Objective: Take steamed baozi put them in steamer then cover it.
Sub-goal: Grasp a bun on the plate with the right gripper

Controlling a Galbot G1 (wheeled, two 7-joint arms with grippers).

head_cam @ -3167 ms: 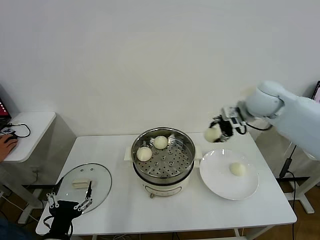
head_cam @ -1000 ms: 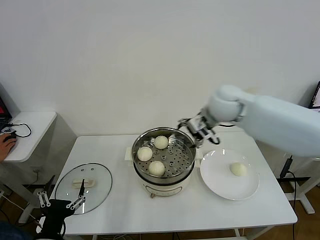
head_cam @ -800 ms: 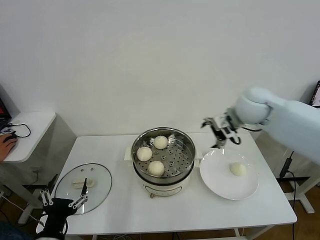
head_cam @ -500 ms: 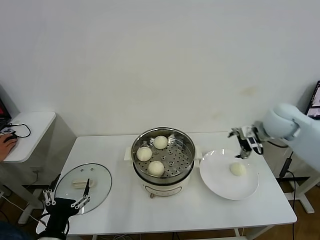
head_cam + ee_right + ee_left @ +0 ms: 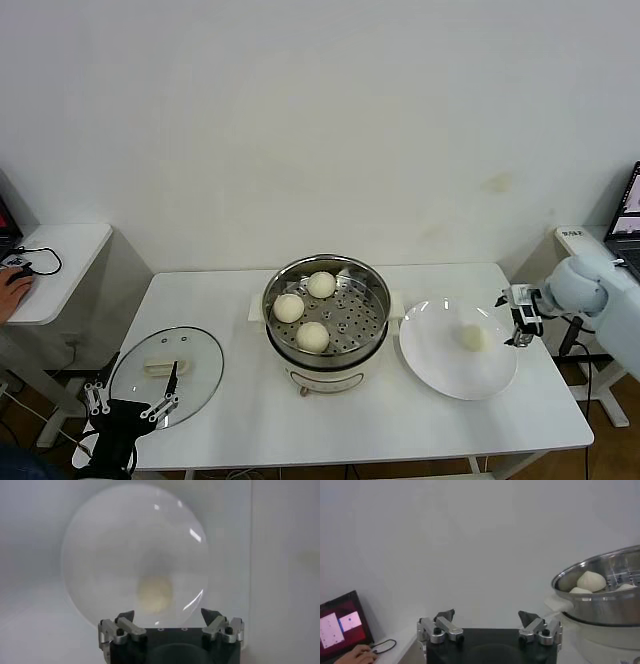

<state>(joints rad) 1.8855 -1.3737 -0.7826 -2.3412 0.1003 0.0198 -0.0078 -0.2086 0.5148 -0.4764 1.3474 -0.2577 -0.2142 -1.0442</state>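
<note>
The steel steamer (image 5: 340,360) stands mid-table and holds three baozi (image 5: 313,336) on its perforated tray. A last baozi (image 5: 472,337) lies on the white plate (image 5: 440,365). My right gripper (image 5: 520,320) hovers open and empty at the plate's right edge. In the right wrist view that baozi (image 5: 155,593) sits just ahead of the open right gripper (image 5: 167,616). The glass cover (image 5: 160,367) lies flat at the table's left. My left gripper (image 5: 130,405) waits open below it, near the front left corner. The left wrist view shows the steamer (image 5: 605,605) beyond the left gripper (image 5: 487,617).
A small white side table (image 5: 55,265) stands at far left with a person's hand (image 5: 15,283) and cables on it. A laptop (image 5: 340,625) shows in the left wrist view. White wall behind. The table's right edge lies just past the plate.
My right gripper left a third baozi in the steamer. It then swung right from over the pot to the plate's right edge, empty. The left gripper barely shifted.
</note>
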